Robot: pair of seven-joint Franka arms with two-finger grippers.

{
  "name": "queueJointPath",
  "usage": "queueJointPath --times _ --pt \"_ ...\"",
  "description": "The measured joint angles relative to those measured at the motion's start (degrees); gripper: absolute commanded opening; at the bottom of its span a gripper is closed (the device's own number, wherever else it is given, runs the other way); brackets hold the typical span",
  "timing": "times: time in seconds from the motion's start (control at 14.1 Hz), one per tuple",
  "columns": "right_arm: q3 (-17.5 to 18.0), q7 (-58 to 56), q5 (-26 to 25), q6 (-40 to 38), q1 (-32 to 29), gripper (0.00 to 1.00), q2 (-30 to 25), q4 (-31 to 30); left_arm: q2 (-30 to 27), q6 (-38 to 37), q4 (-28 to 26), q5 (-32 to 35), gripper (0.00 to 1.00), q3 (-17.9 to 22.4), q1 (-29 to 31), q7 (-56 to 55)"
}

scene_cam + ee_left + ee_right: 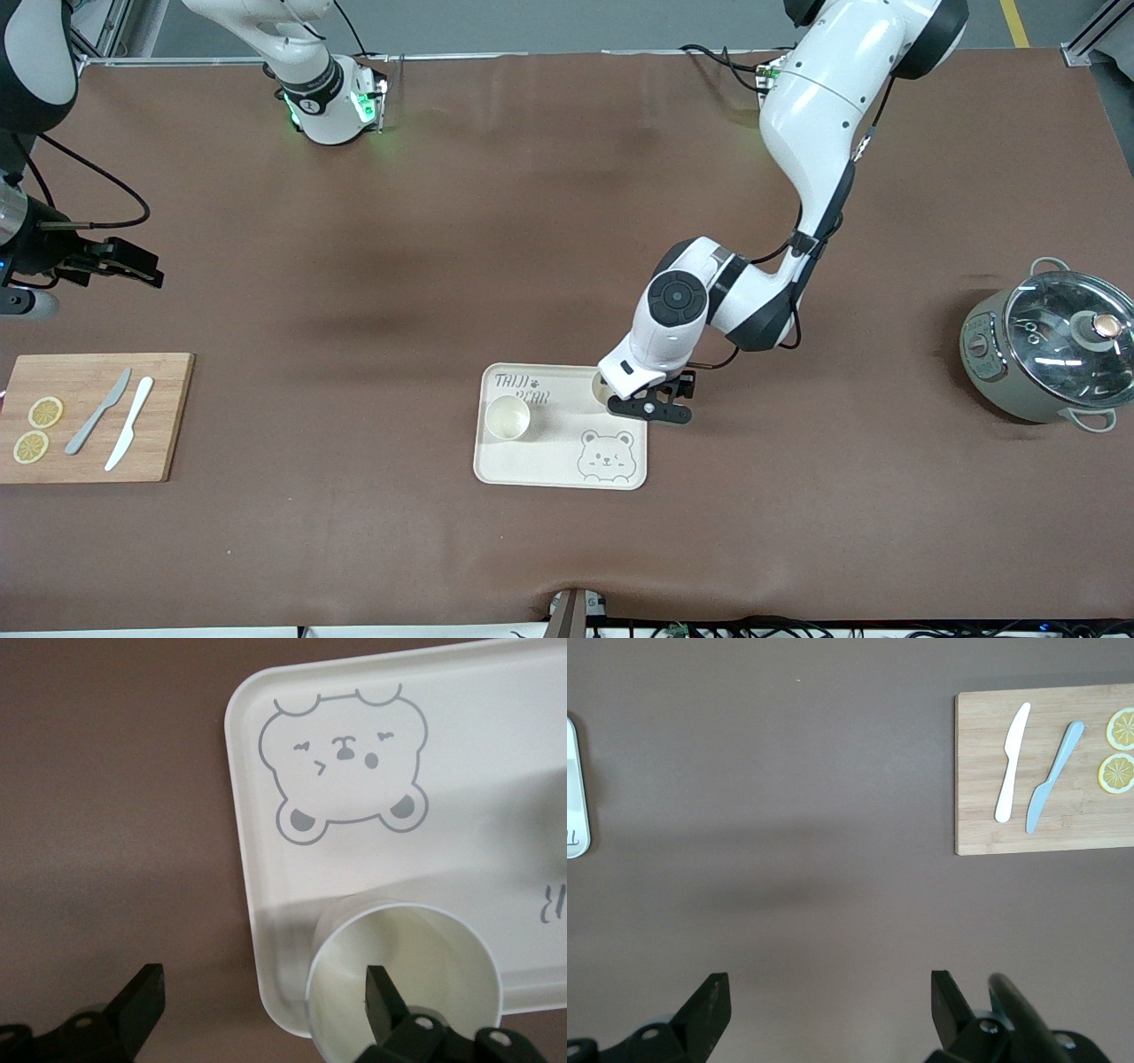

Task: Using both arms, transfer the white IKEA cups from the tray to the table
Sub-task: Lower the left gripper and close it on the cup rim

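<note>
Brown matte table [549, 221] | tray [540, 461] near middle | walkway above

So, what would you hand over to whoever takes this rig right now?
Left gripper: open, down at the tray corner, one finger inside the cup there, one outside its wall; not yet closed.
Right gripper: open, empty, waiting above the table near the cutting board.
Second cup: upright on the tray, untouched.
Done: nothing moved yet.
Left: both cups to the table.
</note>
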Motion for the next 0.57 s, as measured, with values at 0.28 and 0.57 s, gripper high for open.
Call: queueJointPath --times 0.28,0.57 --pt "0.0 0.0 0.0 0.01 0.0 1.0 0.0 0.0 0.0 0.03 -0.2 0.0 1.0 0.0 0.02 -0.03" --pt "0.0 0.0 0.0 0.01 0.0 1.0 0.0 0.0 0.0 0.1 -0.21 0.0 0.85 -0.01 0.01 -0.52"
